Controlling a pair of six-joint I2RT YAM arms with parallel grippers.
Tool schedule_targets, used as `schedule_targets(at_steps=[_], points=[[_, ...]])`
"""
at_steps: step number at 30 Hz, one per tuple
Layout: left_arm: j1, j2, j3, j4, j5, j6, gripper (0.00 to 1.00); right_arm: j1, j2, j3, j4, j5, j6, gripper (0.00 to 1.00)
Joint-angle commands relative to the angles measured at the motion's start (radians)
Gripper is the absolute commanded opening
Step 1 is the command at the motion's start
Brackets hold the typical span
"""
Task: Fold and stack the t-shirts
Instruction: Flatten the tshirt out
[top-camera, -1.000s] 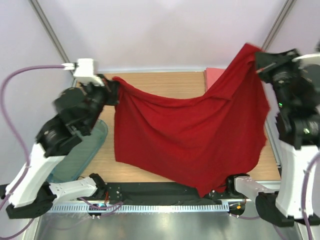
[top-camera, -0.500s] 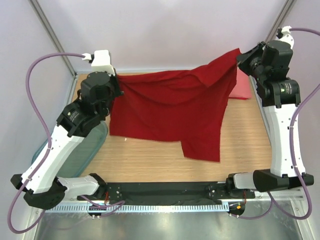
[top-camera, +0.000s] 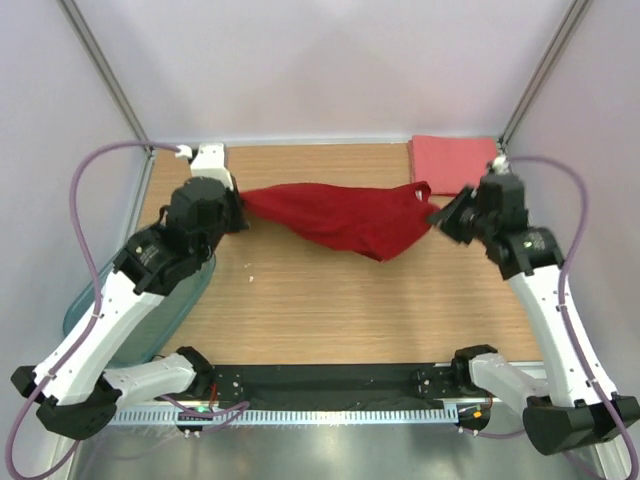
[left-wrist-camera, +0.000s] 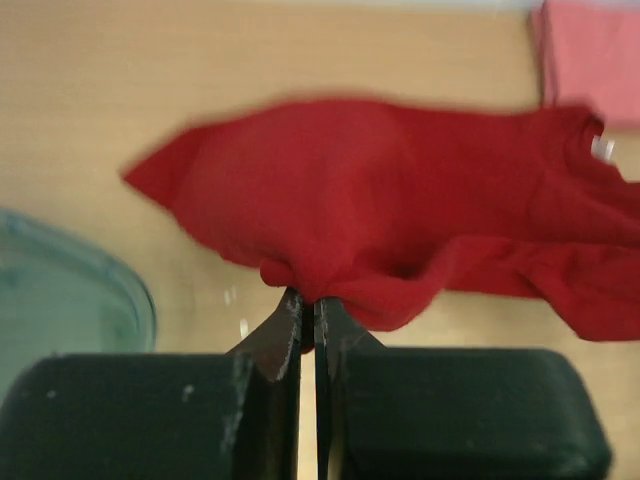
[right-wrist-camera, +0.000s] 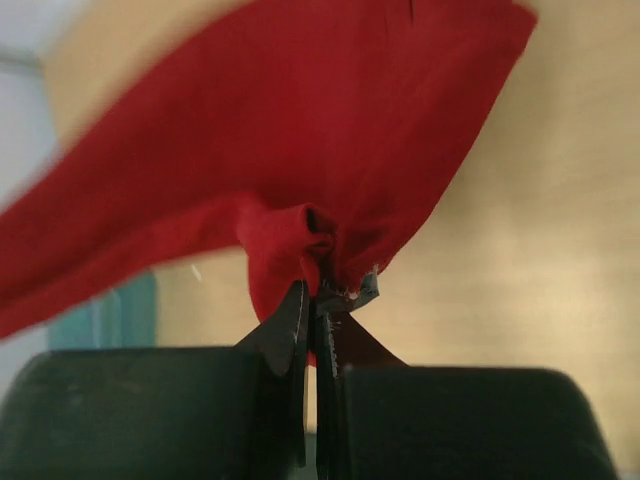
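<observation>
Dark red t-shirt (top-camera: 340, 215) strung across centre frame over the counter (top-camera: 330, 300), pinched tight at either end by left end effector (top-camera: 240, 205) and right end effector (top-camera: 437, 215). Folded salmon-pink t-shirt (top-camera: 452, 160) at upper right. Best pulled taut, then lowered level, to land flat, unwrinkled.

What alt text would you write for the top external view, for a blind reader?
The left tool and the right tool each grip one end of a dark red t-shirt, which hangs bunched between them over a wooden table. A folded pink t-shirt lies at the far right corner.
</observation>
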Motion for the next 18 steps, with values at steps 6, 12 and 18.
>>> schedule_targets(at_steps=[6,12,18], points=[[0.003,-0.09,-0.387,-0.088,0.25,-0.322,0.0,0.157,-0.017,-0.508,-0.052,-0.215,0.091,0.01],[0.003,-0.033,-0.406,-0.061,0.29,-0.287,0.0,0.183,0.152,-0.579,0.024,-0.283,0.019,0.03],[0.003,0.004,-0.392,-0.038,0.307,-0.274,0.0,0.183,0.223,-0.492,-0.042,-0.213,-0.086,0.3]])
